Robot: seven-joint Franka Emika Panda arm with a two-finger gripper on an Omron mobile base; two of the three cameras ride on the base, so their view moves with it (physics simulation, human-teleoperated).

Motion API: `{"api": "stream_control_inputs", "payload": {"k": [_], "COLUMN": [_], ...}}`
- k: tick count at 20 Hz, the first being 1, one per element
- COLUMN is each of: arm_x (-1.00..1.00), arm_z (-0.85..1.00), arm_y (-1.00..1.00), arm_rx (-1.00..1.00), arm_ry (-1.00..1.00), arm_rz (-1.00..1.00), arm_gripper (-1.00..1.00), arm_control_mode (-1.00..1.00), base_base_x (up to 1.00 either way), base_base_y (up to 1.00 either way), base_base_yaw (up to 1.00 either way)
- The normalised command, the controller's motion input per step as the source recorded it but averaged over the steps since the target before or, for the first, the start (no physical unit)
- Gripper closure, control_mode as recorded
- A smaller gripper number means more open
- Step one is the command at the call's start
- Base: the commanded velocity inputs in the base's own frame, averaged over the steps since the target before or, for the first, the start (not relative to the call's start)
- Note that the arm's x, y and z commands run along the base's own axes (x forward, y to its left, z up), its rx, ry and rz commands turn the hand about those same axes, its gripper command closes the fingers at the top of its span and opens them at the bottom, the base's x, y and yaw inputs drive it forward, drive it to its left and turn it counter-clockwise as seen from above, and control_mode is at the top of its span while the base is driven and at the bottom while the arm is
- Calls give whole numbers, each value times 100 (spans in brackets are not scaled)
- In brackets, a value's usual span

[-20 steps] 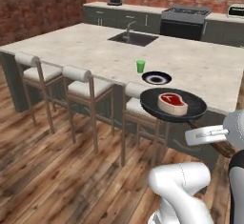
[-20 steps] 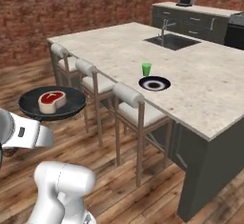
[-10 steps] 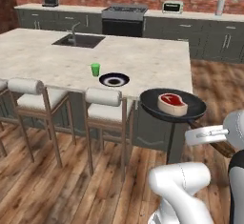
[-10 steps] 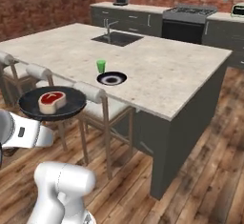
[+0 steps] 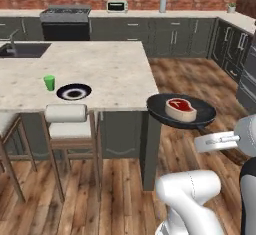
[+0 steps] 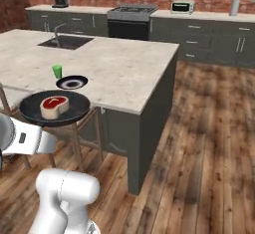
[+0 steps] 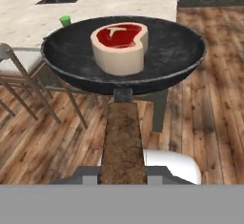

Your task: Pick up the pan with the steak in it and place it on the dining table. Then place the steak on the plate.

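While the beige speckled counter [image 5: 100, 71] of the dining island carries a sink [image 6: 65, 41] at its far side and, near its front edge above a white-cushioned stool [image 5: 66, 114], the navy-rimmed plate [image 5: 74, 92] with a small green cup [image 5: 49, 82] just beside it, the black pan [image 5: 181, 111] hangs level in the air off the counter's corner, over the wooden floor [image 6: 209, 143] and apart from the stone top. Within the pan lies the steak [image 7: 119, 46], red side up, and the hand [image 7: 123, 173] is closed on the pan's brown wooden handle [image 7: 121, 139].
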Motion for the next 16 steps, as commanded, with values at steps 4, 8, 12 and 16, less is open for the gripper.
{"api": "stream_control_inputs", "payload": {"k": [4, 8, 12, 16], "arm_x": [0, 0, 0, 0], "arm_z": [0, 0, 0, 0], "arm_y": [0, 0, 0, 0], "arm_rx": [0, 0, 0, 0], "arm_ry": [0, 0, 0, 0], "arm_rz": [0, 0, 0, 0], "arm_gripper": [100, 100, 100, 100], "arm_control_mode": [100, 100, 100, 100], "base_base_x": [0, 0, 0, 0], "base_base_y": [8, 8, 10, 22], "base_base_yaw": [-49, -49, -36, 0]}}
